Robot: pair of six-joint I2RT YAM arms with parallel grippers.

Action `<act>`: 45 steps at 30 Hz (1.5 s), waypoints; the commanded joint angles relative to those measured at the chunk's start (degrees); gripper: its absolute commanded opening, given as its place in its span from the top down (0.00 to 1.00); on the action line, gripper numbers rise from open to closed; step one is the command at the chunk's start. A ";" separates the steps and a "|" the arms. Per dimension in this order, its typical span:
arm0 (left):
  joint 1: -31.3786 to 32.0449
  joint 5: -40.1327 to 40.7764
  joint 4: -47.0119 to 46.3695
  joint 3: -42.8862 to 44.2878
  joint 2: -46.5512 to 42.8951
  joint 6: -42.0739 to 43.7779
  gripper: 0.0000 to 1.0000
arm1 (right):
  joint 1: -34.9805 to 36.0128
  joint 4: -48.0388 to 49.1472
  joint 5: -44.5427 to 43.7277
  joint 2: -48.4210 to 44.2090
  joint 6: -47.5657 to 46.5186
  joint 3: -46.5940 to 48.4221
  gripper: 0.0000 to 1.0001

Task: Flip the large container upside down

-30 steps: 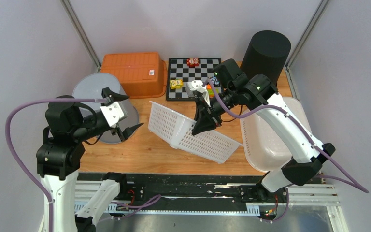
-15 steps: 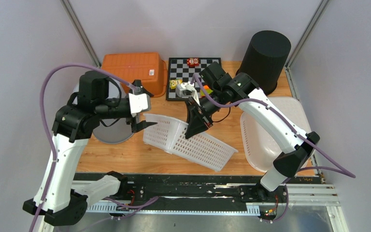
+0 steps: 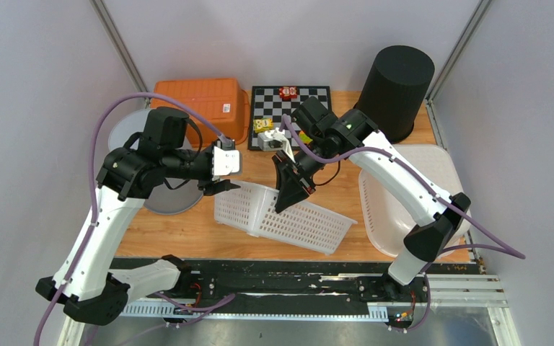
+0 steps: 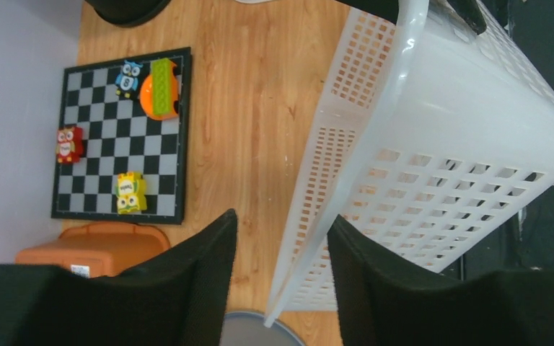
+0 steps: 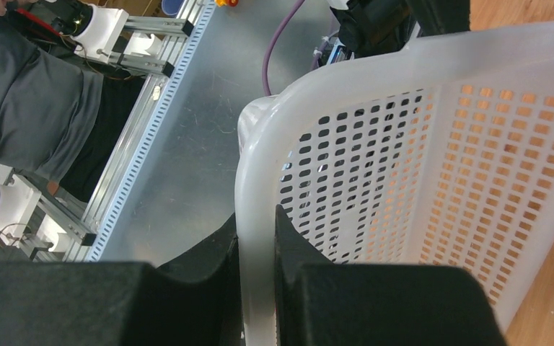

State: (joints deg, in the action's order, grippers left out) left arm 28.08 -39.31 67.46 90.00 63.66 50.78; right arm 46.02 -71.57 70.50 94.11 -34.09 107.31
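Observation:
The large container is a white perforated basket (image 3: 288,220) (image 4: 462,130) (image 5: 433,144), held tilted in the air above the wooden table by my right gripper. My right gripper (image 3: 288,196) (image 5: 257,238) is shut on the basket's rim at the far long side. My left gripper (image 3: 221,189) (image 4: 283,238) straddles the rim at the basket's left end. Its jaws are open: the rim runs between them close to the right finger, with a clear gap to the left finger.
An upturned orange tub (image 3: 200,108) and a chessboard (image 3: 288,119) with small toys lie at the back. A black cylinder bin (image 3: 397,76) stands back right, a white tub (image 3: 404,209) at the right edge, a grey round bin (image 3: 130,133) under my left arm.
My left arm swung right from over the grey bin to the basket's left rim, and its jaws narrowed. The right gripper shifted the basket slightly left and lower.

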 commanded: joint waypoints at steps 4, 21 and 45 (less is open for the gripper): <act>2.08 0.46 3.49 -0.77 0.35 1.56 0.65 | 1.09 -3.20 2.10 0.20 -1.86 2.28 0.98; 3.04 7.36 -11.08 -15.66 -7.87 -12.74 1.00 | 0.95 -3.27 -3.85 1.52 -2.02 4.74 0.86; -2.26 10.46 -17.84 -25.11 -7.88 -23.87 1.00 | -4.48 7.30 -25.69 -11.38 -0.21 -3.75 0.16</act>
State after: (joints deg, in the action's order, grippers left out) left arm 27.68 -27.83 49.39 65.87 55.35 29.39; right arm 43.24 -67.02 48.42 87.18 -34.50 106.32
